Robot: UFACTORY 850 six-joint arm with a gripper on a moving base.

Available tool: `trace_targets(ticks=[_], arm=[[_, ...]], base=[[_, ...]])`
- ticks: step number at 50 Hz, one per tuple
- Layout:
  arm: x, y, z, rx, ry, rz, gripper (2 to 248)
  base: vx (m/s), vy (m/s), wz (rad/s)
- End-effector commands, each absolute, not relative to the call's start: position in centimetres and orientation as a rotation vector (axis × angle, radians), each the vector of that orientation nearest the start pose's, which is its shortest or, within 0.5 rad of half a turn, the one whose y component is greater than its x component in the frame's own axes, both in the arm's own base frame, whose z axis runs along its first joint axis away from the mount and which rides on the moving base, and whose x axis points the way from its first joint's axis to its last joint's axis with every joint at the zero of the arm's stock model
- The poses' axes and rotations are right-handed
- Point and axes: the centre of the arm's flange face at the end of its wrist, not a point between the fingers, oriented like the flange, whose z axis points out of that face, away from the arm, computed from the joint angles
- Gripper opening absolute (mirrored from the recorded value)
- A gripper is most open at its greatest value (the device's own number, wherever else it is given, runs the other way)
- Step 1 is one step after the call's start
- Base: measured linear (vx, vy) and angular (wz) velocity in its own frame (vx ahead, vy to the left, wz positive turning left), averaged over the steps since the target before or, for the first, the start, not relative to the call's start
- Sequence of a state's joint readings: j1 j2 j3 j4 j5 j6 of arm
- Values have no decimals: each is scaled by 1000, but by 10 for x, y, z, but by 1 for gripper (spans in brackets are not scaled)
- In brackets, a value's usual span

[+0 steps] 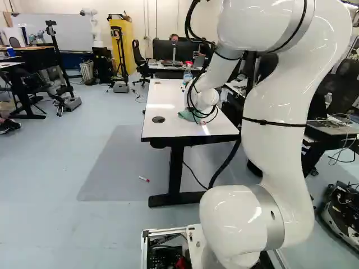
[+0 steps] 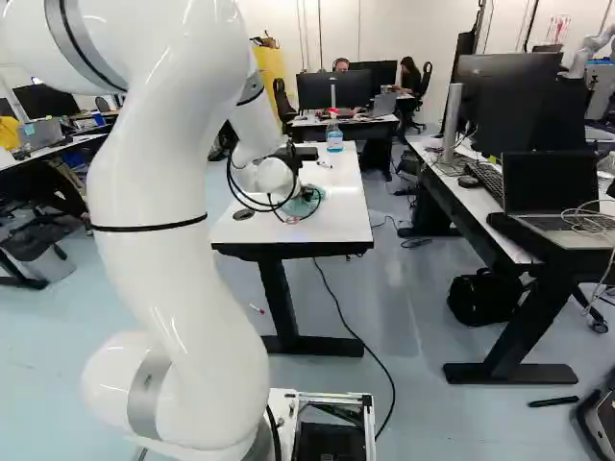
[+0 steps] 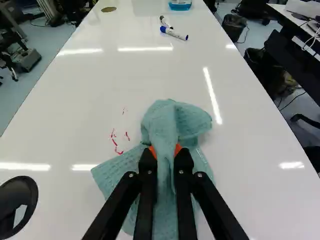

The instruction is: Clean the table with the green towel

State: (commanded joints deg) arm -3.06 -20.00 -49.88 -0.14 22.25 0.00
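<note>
Room: While the pale floor (image 1: 56,179) spreads around everything, a desk (image 2: 480,202) with a laptop (image 2: 553,187) stands to the arm's right, and an office chair (image 1: 140,59) is beyond.
Arm: The white arm (image 1: 275,112) reaches over the near end of the table, its wrist above the top.
Table: The white tabletop (image 1: 168,92) runs lengthwise away from the arm; a round cable hole (image 1: 159,119) sits by its near left corner.
Towel: The green towel (image 3: 172,120) is on the near part of the tabletop, bunched in the middle, its long fold running roughly with the long edges, a loose corner spread toward the left edge.
Gripper: The gripper (image 3: 165,152) has the towel pinched between its two orange pads.
Bottle and markers: A bottle (image 3: 180,6) and two markers (image 3: 174,33) (image 3: 165,21) lie well ahead, toward the far edge; a long forward stroke could knock them.
Red marks: The red marks (image 3: 114,142) lie leftward and slightly ahead of the gripper, just beside the towel, toward the left edge. The next wipe likely calls for a sideways stroke that way, the cloth pressed flat.
</note>
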Motion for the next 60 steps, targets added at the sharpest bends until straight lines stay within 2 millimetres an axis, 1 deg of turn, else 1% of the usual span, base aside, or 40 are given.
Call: trace_targets(ticks=[13,29,49,60], arm=[[536,-24,390,-2879,61,-1303,44],[510,-14,401,-2934,37,-1151,44],[483,-3,422,-2940,5,-1114,44],[482,-4,422,-2947,7,-1099,44]], base=[[0,0,0],[0,0,0],[0,0,0],[0,0,0]])
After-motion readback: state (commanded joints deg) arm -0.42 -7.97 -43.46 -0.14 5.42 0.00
